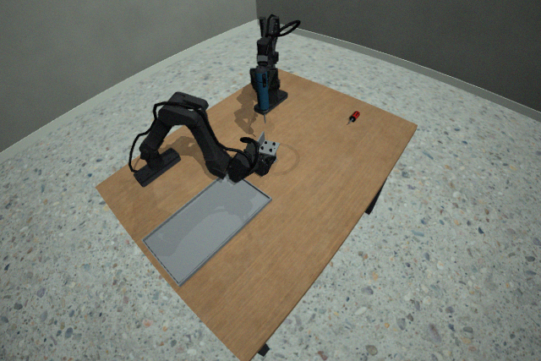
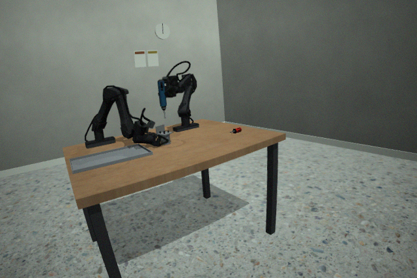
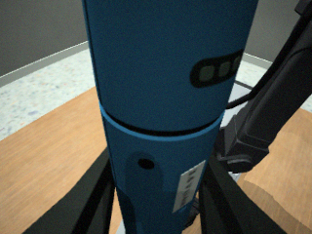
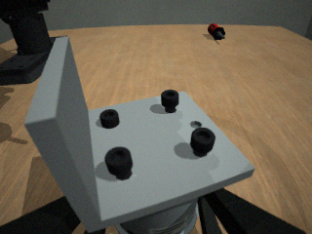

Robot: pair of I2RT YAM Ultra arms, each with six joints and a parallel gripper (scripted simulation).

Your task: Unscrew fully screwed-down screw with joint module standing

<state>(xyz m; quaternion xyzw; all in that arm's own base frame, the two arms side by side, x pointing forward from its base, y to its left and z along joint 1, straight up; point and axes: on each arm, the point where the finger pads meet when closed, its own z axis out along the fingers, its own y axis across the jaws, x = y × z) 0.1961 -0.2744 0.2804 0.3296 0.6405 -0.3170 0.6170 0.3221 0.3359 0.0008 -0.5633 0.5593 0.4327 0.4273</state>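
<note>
The electric screwdriver (image 1: 262, 94) (image 2: 162, 96) (image 3: 171, 97) hangs bit down in my left gripper (image 1: 261, 77) (image 3: 157, 154), which is shut on its barrel. The bit is in the air, away from the bracket. My right gripper (image 4: 154, 178) is shut on the joint module (image 4: 171, 221) below the bracket (image 4: 151, 138) (image 1: 269, 147). The module stands upright, mostly hidden by bracket and fingers. In the right wrist view, the far-left screw (image 4: 109, 118), near the upright plate, sits low on the bracket. The other three screws stand raised, with shank showing: near-left (image 4: 119, 161), far-right (image 4: 170, 98) and near-right (image 4: 202, 140).
A grey tray (image 1: 181, 280) (image 2: 111, 163) lies in front of the right arm's base. A small red and black screwdriver (image 1: 354, 117) (image 2: 236, 130) (image 4: 214, 31) lies farther off on the table. A faint ring mark (image 1: 298, 158) shows on the table beside the module.
</note>
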